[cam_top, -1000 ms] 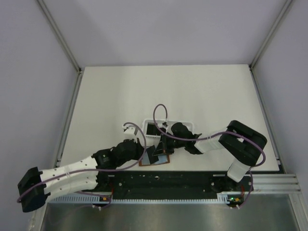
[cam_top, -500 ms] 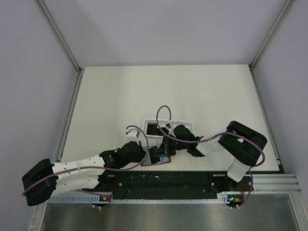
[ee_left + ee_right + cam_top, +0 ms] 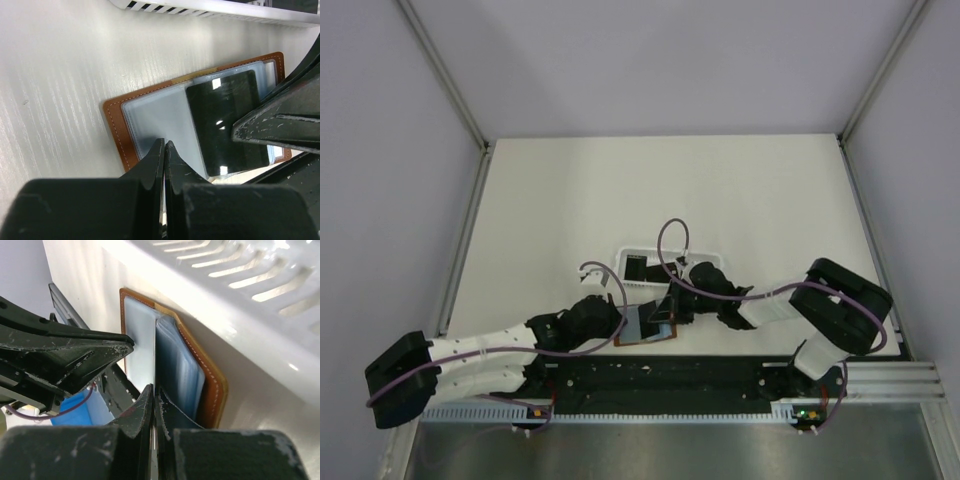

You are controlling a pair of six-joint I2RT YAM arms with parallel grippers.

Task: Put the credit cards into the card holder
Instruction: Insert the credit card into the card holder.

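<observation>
White table (image 3: 720, 190): card holder (image 3: 150, 112) lies open nr front edge, just beside slotted basket (image 3: 225, 285). Black credit card (image 3: 225, 125) over its clear pockets. L gripper (image 3: 164, 145) closed, tips on a pocket. R gripper (image 3: 154, 390) closed at card; can't tell if pinching it.

white table (image 3: 570, 200) carries open card holder (image 3: 150, 115), basket (image 3: 712, 261).

A white table (image 3: 670, 190) spreads away beyond the left gripper (image 3: 623, 326) and the right gripper (image 3: 670, 312) under soft, even light. Pale lilac-grey walls (image 3: 650, 60) close it in on three sides. Two metal posts (image 3: 442, 70) slant up from its far corners. Behind both grippers a dark rail (image 3: 670, 375) runs along the near edge, then a grey metal sheet (image 3: 670, 450).
</observation>
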